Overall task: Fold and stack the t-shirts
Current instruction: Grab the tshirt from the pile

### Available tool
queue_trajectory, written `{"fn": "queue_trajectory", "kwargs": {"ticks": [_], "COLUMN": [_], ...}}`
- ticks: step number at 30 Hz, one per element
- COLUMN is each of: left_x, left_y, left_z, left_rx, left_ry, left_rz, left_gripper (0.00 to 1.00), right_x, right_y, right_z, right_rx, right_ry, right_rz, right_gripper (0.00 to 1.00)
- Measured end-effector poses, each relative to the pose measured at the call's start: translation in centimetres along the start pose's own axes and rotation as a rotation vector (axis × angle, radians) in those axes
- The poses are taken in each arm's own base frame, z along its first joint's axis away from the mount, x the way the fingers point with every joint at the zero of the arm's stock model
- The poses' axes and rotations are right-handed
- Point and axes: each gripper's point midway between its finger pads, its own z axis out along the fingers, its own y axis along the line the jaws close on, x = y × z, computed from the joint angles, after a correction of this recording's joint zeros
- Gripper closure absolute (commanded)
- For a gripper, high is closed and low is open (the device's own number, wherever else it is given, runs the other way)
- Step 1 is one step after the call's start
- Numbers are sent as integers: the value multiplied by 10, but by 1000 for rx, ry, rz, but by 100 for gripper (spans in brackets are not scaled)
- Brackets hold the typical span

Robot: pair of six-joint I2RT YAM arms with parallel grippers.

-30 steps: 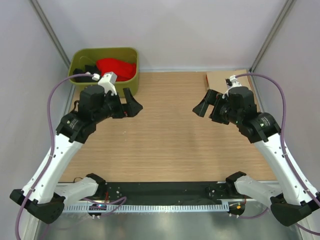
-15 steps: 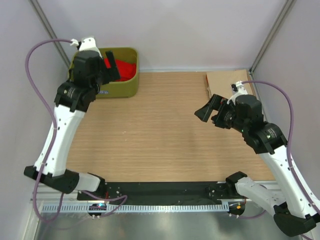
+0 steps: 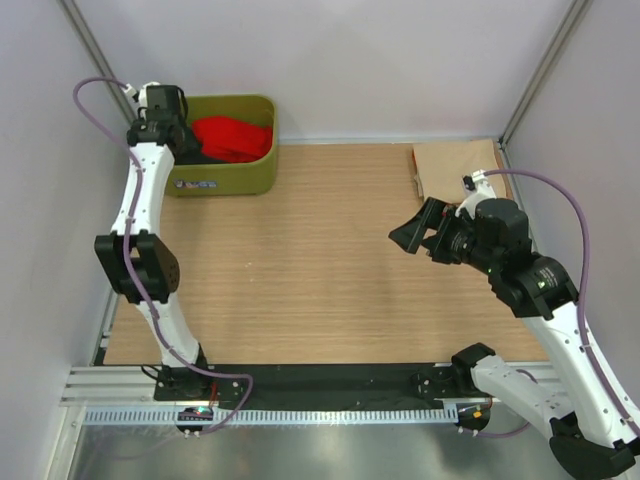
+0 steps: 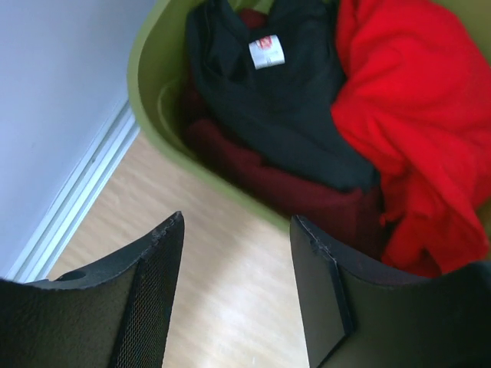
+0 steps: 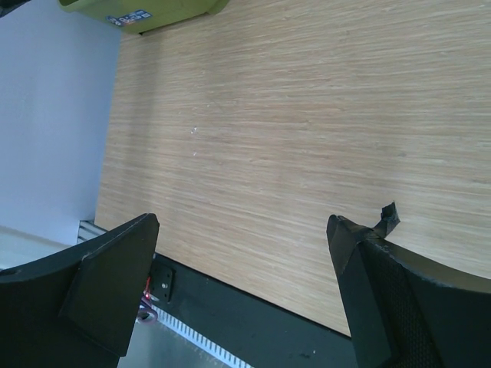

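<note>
Several t-shirts lie bunched in an olive-green tub (image 3: pixel 245 178) at the back left. In the left wrist view a black t-shirt (image 4: pixel 265 100) with a white neck label lies over a maroon one (image 4: pixel 299 192), and a red t-shirt (image 4: pixel 406 115) fills the tub's right side. My left gripper (image 4: pixel 238 222) hangs open just above the tub's near rim (image 4: pixel 149 115), holding nothing. From above, the left gripper (image 3: pixel 183 140) is at the tub's left end. A beige t-shirt (image 3: pixel 455 165) lies flat at the back right. Beside it my right gripper (image 3: pixel 420 232) is open and empty over bare wood.
The wooden table (image 3: pixel 320 260) spreads between the arms. White walls close in the left, back and right sides. A black rail (image 5: pixel 253 322) and a metal strip run along the near edge. The tub's labelled corner (image 5: pixel 146 11) shows in the right wrist view.
My left arm has swung from the table's left middle down and back to the tub's left end. The right arm has shifted slightly toward the near edge, still open.
</note>
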Motion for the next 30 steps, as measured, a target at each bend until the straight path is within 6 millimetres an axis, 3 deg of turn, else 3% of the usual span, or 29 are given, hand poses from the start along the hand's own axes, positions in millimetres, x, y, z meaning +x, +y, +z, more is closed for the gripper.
{"fn": "queue_trajectory", "kwargs": {"ticks": [4,7,12,13,16,19,22,25,28,30], "left_x": [-3,6,30,32,33,25,-3,-38,-97,-139], "left_y": [-1,-1,4,3,5,4,-10,-32,-58,-73], "left_z": [55,90,139,148,162,165,152,113,37,-36], "left_rx": [-41,-83,-146,-149,-158,-152,-99,28,206,367], "left_ry": [17,33,64,57,37,10,-70,-156,-294,-401], "left_rz": [-12,-6,16,21,35,47,12,-49,-143,-221], "left_gripper": [38,36,45,62,100,100,100,100,100,100], "right_x": [2,4,6,6,7,8,11,13,12,12], "right_y": [-3,-6,-14,-16,-20,-24,-27,-29,-28,-27], "right_z": [2,6,18,20,25,31,36,38,36,33], "right_rx": [10,23,64,74,96,113,130,140,133,123], "right_ry": [12,26,52,55,64,75,90,98,88,75], "right_rz": [-15,-30,-44,-46,-46,-43,-35,-22,-13,-12], "right_gripper": [0,0,0,0,0,0,0,0,0,0]}}
